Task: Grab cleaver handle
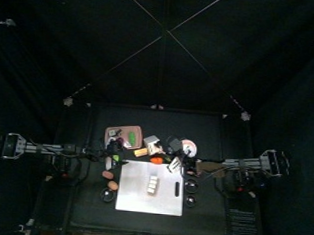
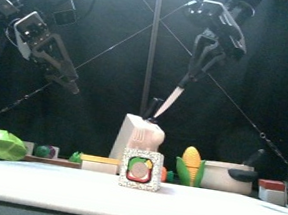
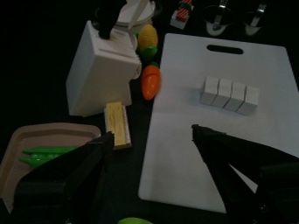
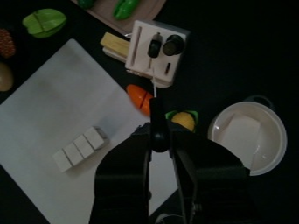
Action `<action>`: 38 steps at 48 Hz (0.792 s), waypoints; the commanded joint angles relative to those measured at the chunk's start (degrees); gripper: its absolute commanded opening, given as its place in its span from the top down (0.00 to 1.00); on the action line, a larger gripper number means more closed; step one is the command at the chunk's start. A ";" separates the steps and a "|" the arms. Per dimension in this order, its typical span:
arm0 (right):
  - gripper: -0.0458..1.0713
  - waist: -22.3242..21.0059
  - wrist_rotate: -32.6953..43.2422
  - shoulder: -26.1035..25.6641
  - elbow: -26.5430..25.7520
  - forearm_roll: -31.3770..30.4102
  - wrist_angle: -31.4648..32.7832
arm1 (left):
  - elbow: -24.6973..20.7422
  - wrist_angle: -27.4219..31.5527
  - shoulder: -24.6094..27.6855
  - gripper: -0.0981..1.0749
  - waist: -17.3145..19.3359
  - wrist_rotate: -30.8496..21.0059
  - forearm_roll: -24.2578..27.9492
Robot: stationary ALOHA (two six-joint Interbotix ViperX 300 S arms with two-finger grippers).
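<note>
The right gripper is clamped on the handle of the slim cleaver. Its blade slants down toward the white knife block just below. The left gripper is well apart, with its 2 jaws spread

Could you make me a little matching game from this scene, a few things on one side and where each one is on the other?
Things:
1. cleaver
2. cutting board
3. knife block
4. left gripper

Places or states:
A. lying flat, with a row of small white blocks on it
B. jaws open, holding nothing
C. held in the air by the right gripper
D. standing beside the board

Pairs: 1-C, 2-A, 3-D, 4-B
</note>
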 commanded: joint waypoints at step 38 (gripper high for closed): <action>0.50 1.32 -0.35 -11.51 19.16 -2.90 -33.75 | -1.49 -1.49 -0.18 0.04 0.00 0.18 0.44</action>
